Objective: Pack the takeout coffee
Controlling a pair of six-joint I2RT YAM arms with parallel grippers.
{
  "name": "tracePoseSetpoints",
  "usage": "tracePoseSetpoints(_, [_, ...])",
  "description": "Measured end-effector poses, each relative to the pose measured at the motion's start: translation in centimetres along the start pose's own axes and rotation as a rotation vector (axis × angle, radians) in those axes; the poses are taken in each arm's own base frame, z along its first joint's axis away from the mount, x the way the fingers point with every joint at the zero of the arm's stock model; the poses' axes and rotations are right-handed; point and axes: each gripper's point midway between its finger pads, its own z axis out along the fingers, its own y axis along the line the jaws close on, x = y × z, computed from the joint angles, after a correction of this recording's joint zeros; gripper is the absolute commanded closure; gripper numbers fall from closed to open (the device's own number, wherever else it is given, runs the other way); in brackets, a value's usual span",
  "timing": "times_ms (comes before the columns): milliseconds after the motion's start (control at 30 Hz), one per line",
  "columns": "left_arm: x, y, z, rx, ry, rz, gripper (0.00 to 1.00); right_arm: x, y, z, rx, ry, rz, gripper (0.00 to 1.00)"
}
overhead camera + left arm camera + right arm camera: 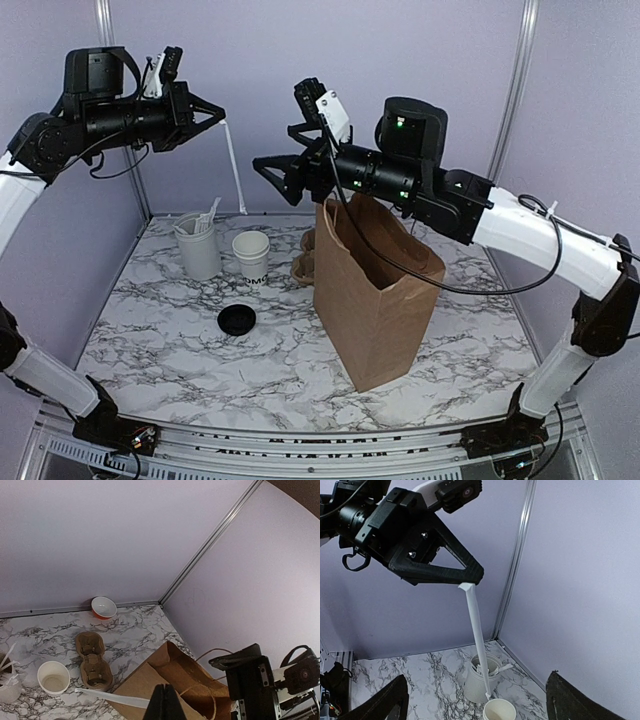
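Note:
The takeout coffee cup [251,256] stands uncovered on the marble table, white with dark lettering low on its side; it also shows in the wrist views [53,677] [499,711]. Its black lid [237,320] lies flat on the table in front of it. High above the cup, my left gripper [220,116] [167,700] is shut on the top end of a long white wrapped straw [236,170] [476,630] that hangs down. My right gripper [268,172] [477,680] hovers open beside the straw, over the bag's left edge, with nothing between its fingers.
An open brown paper bag [375,295] stands upright right of centre. A white tumbler with cutlery [198,245] is left of the cup. A brown pulp cup carrier [92,660] lies behind the bag. A small red bowl [104,607] sits by the back wall.

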Motion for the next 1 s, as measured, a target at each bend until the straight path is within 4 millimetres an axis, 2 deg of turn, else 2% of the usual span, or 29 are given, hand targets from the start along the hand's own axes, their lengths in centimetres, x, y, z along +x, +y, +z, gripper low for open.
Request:
tracePoseSetpoints(233, [1.5,-2.8,-0.1,0.067,0.032,0.006,1.00,0.5,0.3,3.7,-0.033,-0.004,0.044,0.16])
tracePoseSetpoints(500, [2.8,-4.1,0.1,0.094,0.061,0.012,1.00,1.5,0.7,4.7,-0.054,0.013,0.079,0.29])
tracePoseSetpoints(767, [3.0,-4.7,0.5,0.109,0.062,0.015,1.00,1.6,0.7,5.2,-0.054,0.012,0.092,0.50])
tracePoseSetpoints(1000, [3.0,-4.7,0.5,0.110,0.064,0.016,1.00,1.5,0.6,5.4,-0.051,0.008,0.095,0.77])
